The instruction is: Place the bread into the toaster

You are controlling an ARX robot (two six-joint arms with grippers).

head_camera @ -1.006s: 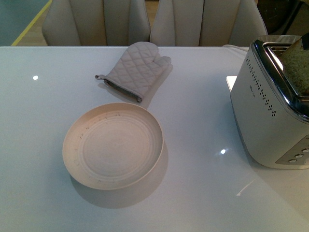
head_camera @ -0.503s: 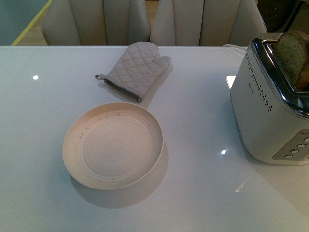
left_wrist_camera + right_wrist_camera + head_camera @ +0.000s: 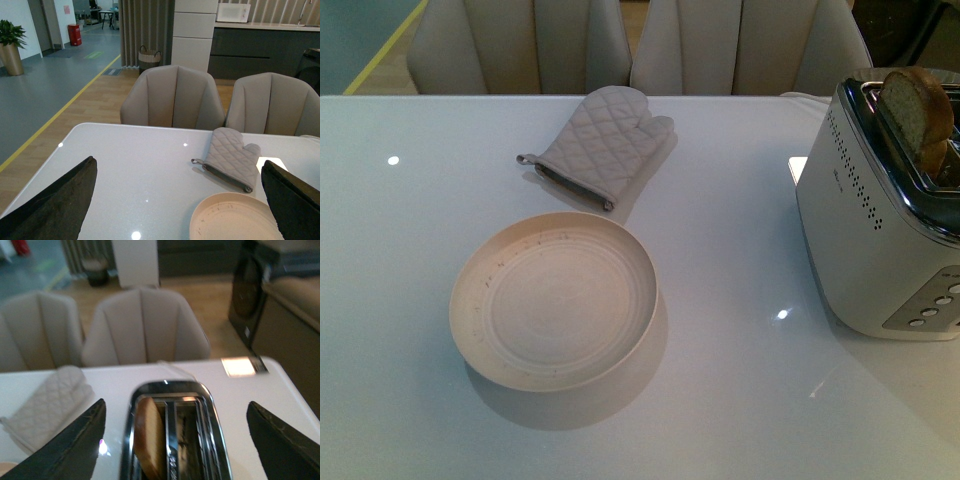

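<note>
The silver-white toaster [image 3: 870, 230] stands at the table's right edge. A tan bread slice [image 3: 917, 115] stands in its nearer slot, and its rounded top sticks out above the chrome. In the right wrist view my right gripper [image 3: 175, 442] is open and empty above the toaster [image 3: 170, 387]. The bread [image 3: 150, 440] sits in the slot between and below its fingers. My left gripper [image 3: 175, 210] is open and empty over the table, near the plate [image 3: 235, 220]. Neither gripper shows in the front view.
An empty cream plate [image 3: 555, 300] lies at the table's middle. A quilted grey oven mitt [image 3: 600, 145] lies behind it and also shows in the left wrist view [image 3: 230, 157]. Two beige chairs [image 3: 640, 45] stand at the far edge.
The bread slice has shifted at the toaster's top and now stands in the slot. The toaster has shifted slightly.
</note>
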